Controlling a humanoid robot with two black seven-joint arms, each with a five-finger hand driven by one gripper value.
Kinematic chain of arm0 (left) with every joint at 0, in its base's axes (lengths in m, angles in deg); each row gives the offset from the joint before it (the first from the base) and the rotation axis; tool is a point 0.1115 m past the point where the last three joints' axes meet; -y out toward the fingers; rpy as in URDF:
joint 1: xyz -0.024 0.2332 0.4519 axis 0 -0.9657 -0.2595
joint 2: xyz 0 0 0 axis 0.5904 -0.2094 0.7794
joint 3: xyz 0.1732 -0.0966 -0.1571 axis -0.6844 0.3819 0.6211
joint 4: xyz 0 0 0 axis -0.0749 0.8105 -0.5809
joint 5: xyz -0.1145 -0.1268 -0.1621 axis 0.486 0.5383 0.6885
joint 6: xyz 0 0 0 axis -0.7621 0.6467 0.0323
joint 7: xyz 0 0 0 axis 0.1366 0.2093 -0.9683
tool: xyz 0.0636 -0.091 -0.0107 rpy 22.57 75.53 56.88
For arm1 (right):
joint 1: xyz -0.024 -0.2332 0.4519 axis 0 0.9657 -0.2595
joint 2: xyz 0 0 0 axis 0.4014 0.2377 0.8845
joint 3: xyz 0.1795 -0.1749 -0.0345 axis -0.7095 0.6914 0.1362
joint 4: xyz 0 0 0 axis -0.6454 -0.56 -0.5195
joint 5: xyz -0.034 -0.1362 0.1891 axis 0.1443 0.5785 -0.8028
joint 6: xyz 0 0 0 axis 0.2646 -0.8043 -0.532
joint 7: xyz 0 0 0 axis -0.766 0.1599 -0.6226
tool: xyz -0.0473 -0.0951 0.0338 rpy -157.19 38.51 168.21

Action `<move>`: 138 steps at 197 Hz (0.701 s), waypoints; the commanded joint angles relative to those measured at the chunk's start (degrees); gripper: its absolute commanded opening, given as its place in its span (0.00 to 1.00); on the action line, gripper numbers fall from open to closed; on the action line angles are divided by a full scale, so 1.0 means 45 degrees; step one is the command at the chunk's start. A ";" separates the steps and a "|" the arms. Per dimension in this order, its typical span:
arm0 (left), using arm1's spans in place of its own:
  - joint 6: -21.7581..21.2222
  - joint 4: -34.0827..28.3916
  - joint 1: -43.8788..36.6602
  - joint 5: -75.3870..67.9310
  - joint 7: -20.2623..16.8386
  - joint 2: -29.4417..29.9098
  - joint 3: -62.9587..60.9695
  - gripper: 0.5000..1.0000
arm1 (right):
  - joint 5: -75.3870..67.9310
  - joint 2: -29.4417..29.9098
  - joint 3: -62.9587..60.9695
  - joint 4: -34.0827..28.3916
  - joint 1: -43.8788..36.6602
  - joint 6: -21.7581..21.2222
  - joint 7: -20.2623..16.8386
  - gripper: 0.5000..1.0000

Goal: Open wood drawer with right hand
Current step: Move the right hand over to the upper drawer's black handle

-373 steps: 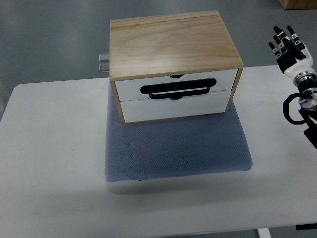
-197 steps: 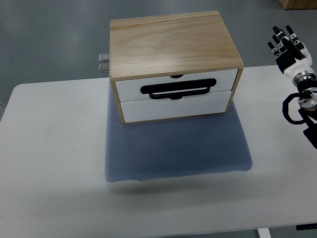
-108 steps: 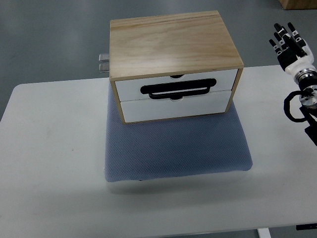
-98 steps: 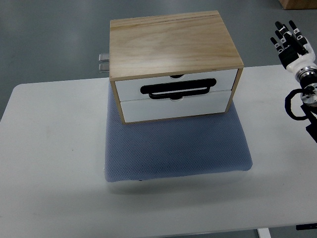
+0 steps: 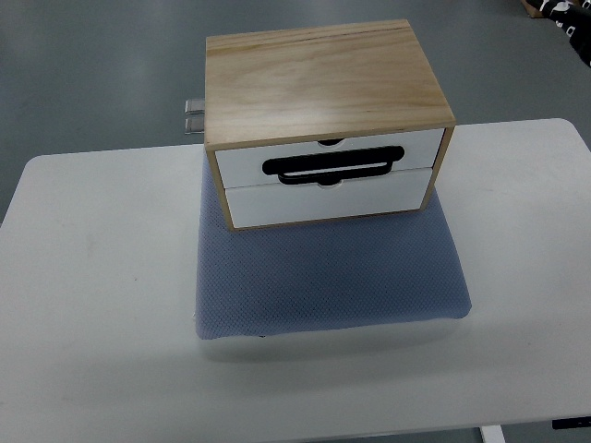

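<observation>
The right hand (image 5: 565,7) has swung up to the far right corner, nearly out of frame; whether its fingers are spread or curled cannot be told. Well away from them, the two-drawer light wood box with white fronts (image 5: 323,120) sits closed on a blue-grey mesh pad (image 5: 332,277) atop the white surface (image 5: 92,305).

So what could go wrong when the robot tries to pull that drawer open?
The wood drawer box sits on a soft blue pad, not fixed down, so a pull on the black handle might drag or tip the whole box instead of sliding the drawer out. The handle is a wide bar with a thin loop on the upper white drawer front, so the fingers could miss it. The right hand barely shows at the top right corner, far from the handle.
</observation>
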 commanded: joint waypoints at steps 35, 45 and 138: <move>0.0000 0.0000 -0.0001 0.0000 -0.0001 0.0000 0.0001 1.00 | 0.1202 -0.2668 0.5325 -0.2609 -0.4430 -0.2103 -0.0246 0.88; 0.0000 0.0000 -0.0001 0.0000 -0.0001 0.0000 0.0001 1.00 | 0.2118 -0.2844 0.5891 -0.2940 -0.5308 -0.2707 -0.0246 0.88; 0.0000 0.0000 -0.0001 0.0000 -0.0001 0.0000 0.0001 1.00 | 0.5734 -0.2590 0.6595 -0.6221 -0.9156 -0.5271 -0.0773 0.88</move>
